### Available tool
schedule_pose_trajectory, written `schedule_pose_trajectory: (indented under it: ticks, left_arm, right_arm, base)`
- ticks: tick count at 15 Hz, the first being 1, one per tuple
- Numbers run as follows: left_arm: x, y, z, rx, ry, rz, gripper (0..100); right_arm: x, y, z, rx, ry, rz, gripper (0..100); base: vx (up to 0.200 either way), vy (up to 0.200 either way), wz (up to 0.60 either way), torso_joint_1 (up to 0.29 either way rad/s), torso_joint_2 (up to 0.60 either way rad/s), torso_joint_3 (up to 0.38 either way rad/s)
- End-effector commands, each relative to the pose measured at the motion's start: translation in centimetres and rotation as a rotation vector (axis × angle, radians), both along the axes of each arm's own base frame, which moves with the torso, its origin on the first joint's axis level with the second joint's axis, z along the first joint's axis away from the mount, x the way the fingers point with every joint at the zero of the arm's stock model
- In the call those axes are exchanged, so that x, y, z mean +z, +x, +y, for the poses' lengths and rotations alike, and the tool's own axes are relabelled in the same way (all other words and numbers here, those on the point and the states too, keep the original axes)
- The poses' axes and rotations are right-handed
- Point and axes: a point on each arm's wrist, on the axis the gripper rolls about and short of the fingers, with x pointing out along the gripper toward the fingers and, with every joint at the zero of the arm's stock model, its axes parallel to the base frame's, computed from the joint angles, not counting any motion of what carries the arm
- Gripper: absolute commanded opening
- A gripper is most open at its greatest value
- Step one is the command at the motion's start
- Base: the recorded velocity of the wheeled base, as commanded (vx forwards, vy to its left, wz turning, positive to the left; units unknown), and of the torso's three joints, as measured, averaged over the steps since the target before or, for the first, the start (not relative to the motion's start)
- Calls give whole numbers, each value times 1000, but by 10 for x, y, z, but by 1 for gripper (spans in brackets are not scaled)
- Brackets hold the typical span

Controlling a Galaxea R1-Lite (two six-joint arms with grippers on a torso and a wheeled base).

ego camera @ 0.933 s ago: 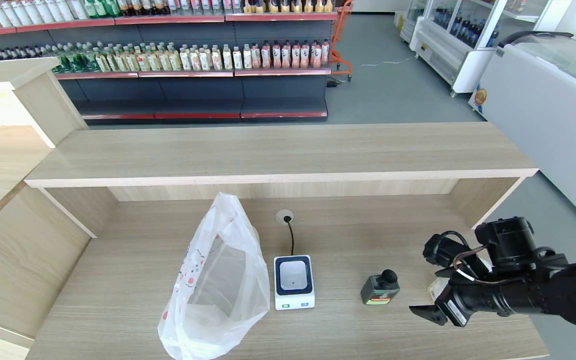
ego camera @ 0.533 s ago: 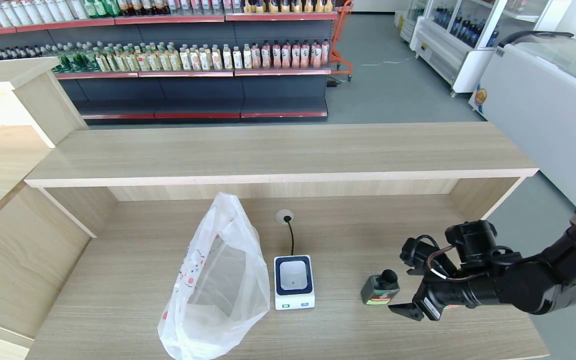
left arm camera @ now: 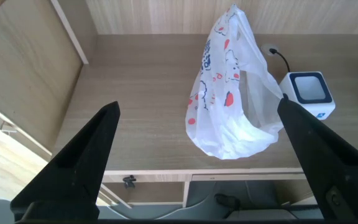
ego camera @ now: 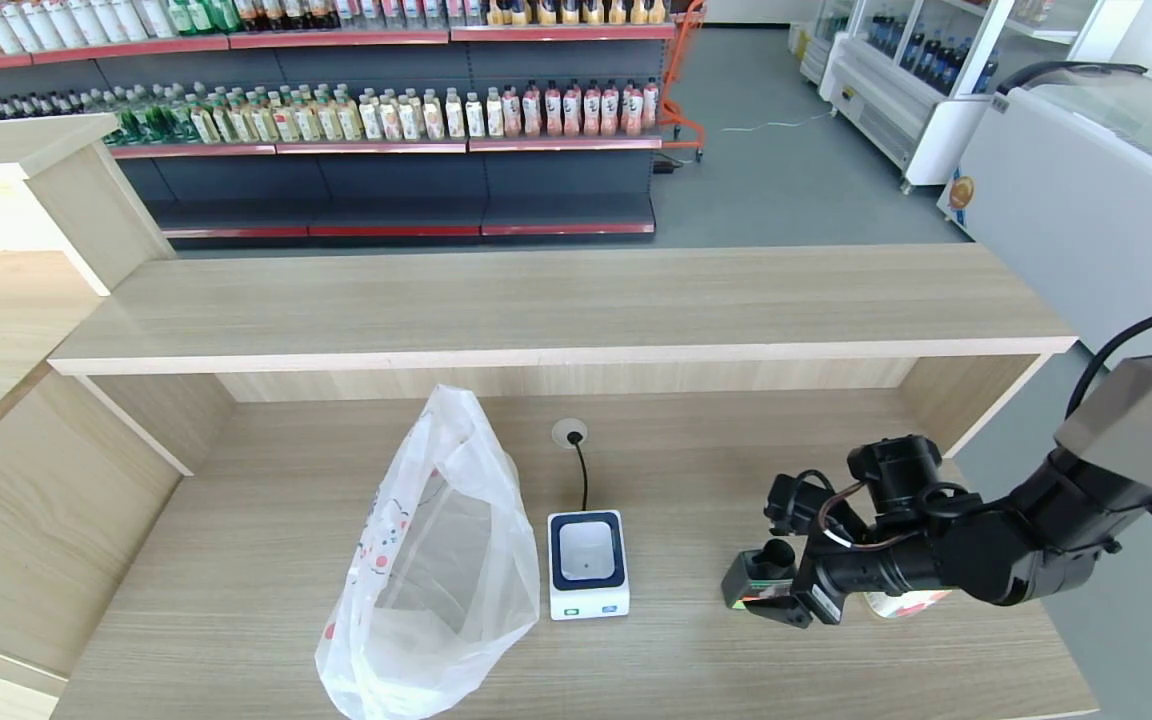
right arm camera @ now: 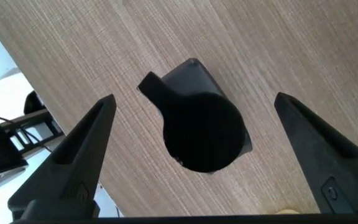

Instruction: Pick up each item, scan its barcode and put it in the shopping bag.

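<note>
Item: small dark square bottle with round black cap (ego camera: 756, 583) is standing upright at 3 o'clock of the white scanner box (ego camera: 588, 565) | Hand: right gripper (right arm camera: 194, 102), the nearer one, is hovering at it; jaws spread wide, empty, straddling its vertical axis

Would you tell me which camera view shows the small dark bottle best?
The right wrist view: the bottle stands whole, seen from above, between the fingers of the open right end effector. The head view gives its side, partly behind that end effector.
</note>
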Motion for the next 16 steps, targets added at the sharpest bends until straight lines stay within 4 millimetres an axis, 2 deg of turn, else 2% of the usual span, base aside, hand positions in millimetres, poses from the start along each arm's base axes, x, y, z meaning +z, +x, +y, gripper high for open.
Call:
schedule_pose_trajectory:
  ticks: [1,8,9,14,16]
  left_arm:
    - [0,0,0,0,-1,-1,100]
    - [0,0,0,0,-1,-1,100]
    - [0,0,0,0,-1,-1,100]
    - [0,0,0,0,-1,-1,100]
    - [0,0,0,0,-1,-1,100]
  right_arm:
    - [-8,4,7,27,-3,5,100]
    - [-15,18,34,97,4,-23,100]
    - [-15,18,36,100,2,-23,0]
    - [-12,17,35,101,2,-33,0]
    - [-8,12,30,95,5,-30,0]
  base:
    - [0,0,0,0,0,0]
    - [0,0,0,0,0,0]
    - [0,0,0,0,0,0]
    - [0,0,0,0,0,0]
    - [0,0,0,0,0,0]
